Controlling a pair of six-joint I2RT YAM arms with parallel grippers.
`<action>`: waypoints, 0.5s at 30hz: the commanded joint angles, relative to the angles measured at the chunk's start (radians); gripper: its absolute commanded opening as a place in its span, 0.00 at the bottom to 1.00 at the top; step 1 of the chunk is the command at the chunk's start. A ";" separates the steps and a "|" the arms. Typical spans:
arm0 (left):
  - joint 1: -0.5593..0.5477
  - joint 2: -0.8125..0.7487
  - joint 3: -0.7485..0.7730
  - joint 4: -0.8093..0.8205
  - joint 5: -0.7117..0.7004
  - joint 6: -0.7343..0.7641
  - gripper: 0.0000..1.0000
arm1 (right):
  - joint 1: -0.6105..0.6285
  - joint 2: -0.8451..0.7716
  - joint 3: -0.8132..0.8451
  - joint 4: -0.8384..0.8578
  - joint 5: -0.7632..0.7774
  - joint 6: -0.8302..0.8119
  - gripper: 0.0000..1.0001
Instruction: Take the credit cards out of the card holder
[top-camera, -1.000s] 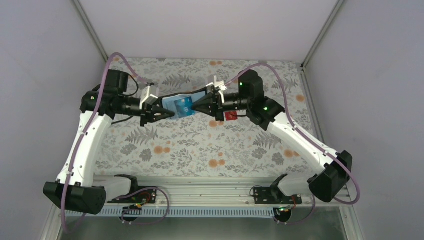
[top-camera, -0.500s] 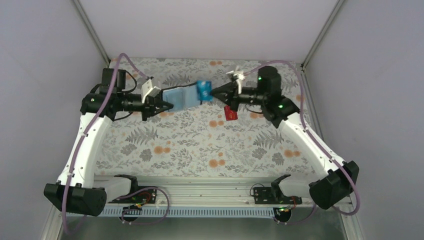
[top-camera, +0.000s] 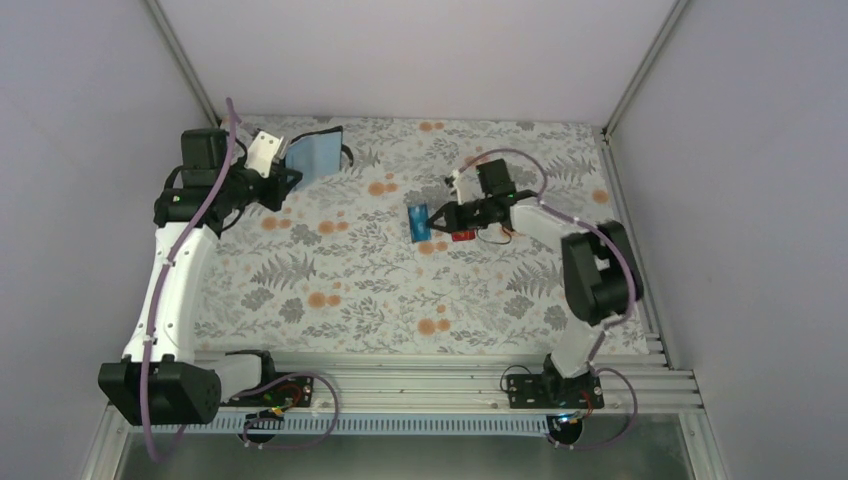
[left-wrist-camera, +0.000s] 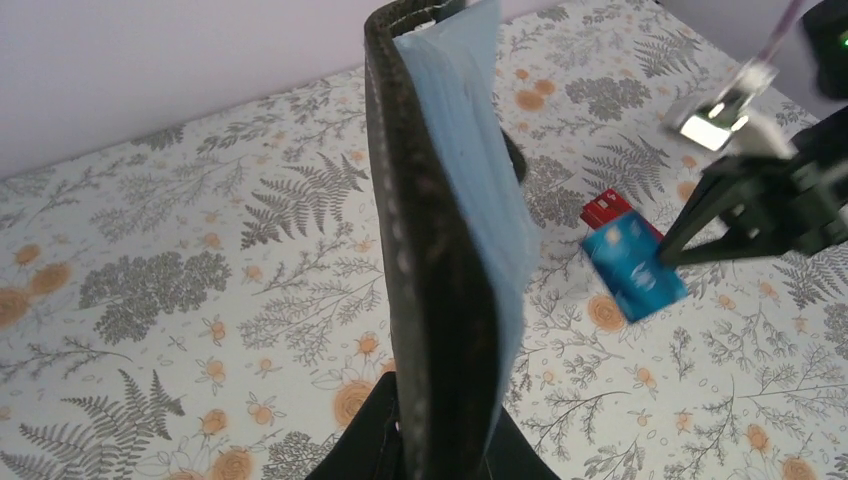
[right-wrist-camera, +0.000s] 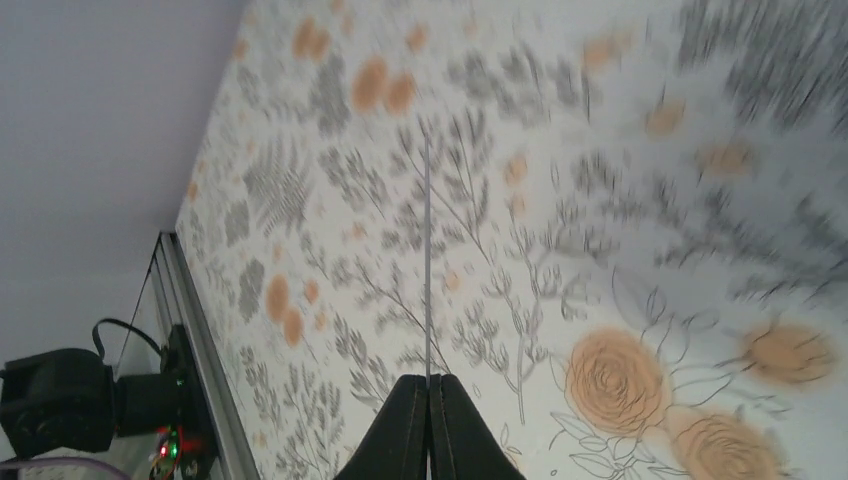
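- Left pincer (top-camera: 288, 172): shut narrow on the lower edge of the card holder (top-camera: 312, 155). Half a second ago it stood over the middle rear of the bench (top-camera: 380, 300); now it has swung to the rear left corner.
- From above, the card holder shows its light blue inside and is carried clear of the bench. The left wrist view gives it upright and edge-on (left-wrist-camera: 440, 250), dark outer side to the left and blue lining to the right, with the left pincer (left-wrist-camera: 440, 445) gripping its foot.
- Half a second ago the blue card (top-camera: 420, 220) was just at the holder's right edge. It is now well apart from it, right of the bench's middle.
- On that card's right end the right pincer (top-camera: 436, 222) is closed narrow, and its arm has folded back and dropped lower.
- The right wrist view shows this grip close up: the fingertips (right-wrist-camera: 412, 400) are pressed together, with the card a thin edge-on line between them and the bench blurred behind.
- In the left wrist view the blue card (left-wrist-camera: 632, 268) hangs tilted. I cannot tell whether it touches the bench.
- Just beside it, under the right pincer, the red card (top-camera: 461, 236) lies flat on the bench, about where it lay before.
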 joint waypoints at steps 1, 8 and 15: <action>0.006 -0.023 -0.009 0.041 0.003 -0.031 0.02 | 0.031 0.119 0.019 -0.015 -0.070 0.014 0.04; 0.006 -0.027 -0.019 0.036 0.030 -0.021 0.02 | 0.028 0.292 0.120 -0.056 -0.021 -0.006 0.04; 0.006 -0.026 -0.018 0.032 0.043 -0.016 0.02 | -0.009 0.359 0.168 -0.102 0.101 -0.018 0.04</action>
